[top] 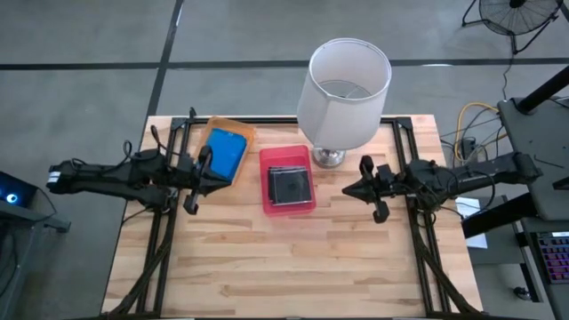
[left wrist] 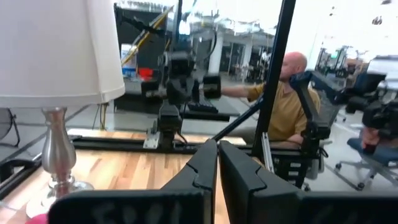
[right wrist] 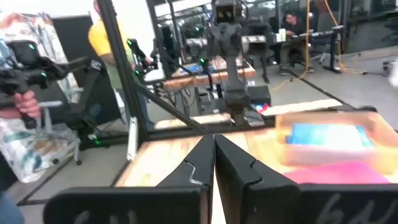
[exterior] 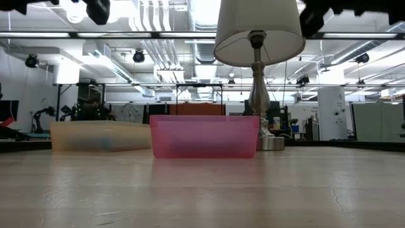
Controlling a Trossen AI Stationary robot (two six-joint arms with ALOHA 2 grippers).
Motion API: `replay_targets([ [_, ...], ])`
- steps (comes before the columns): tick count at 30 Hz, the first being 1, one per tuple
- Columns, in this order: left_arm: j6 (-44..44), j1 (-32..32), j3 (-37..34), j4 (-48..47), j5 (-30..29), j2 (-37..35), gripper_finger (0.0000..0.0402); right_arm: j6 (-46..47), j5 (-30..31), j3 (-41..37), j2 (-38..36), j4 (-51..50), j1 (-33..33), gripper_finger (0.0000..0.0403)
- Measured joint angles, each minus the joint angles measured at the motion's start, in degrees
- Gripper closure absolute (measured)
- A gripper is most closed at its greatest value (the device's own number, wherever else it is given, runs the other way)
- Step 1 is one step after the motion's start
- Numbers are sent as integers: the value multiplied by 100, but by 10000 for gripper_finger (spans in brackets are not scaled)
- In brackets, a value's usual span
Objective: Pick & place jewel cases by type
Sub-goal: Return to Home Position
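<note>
A bright blue jewel case lies in the translucent orange tray, also seen in the right wrist view. Dark grey square cases are stacked in the pink tray. My left gripper hovers shut just beside the orange tray, above the table. My right gripper hovers shut to the right of the pink tray. Its fingertips meet in its wrist view; the left's fingertips meet too. Neither touches a case.
A table lamp with a white shade and metal base stands at the far edge behind the pink tray. Bare wood spreads over the near half. People sit beyond the table.
</note>
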Motion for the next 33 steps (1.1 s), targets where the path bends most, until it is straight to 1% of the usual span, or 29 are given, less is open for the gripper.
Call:
replay_targets([
  [5,-97,0,-791,1012,-2,-169,402,-198,16,-699,-314,677,2,394],
  [9,-194,0,-1204,1567,-35,-204,402,-54,34,-1133,-475,665,-1,394],
  [12,-566,0,-1336,1598,-35,-199,402,35,32,-1391,-487,665,-1,394],
  [16,-930,0,-1547,1572,-39,-165,402,649,32,-1615,-443,641,-1,394],
  [18,-808,0,-1665,1554,-93,-164,402,687,37,-1726,-444,710,-1,394],
  [21,-303,0,-1900,1614,-146,-180,402,625,37,-1942,-455,1141,-1,394],
  [23,-235,-3,-2082,1694,-305,-224,402,566,41,-2106,-453,1480,-1,394],
  [26,-194,0,-2350,2139,-358,-289,402,455,43,-2397,-478,2167,-1,394],
  [29,-173,0,-2545,2397,-356,-429,402,297,130,-2438,-517,2260,-3,394],
  [33,-165,0,-2845,2379,-356,-575,402,59,148,-2438,-518,2257,-3,394],
])
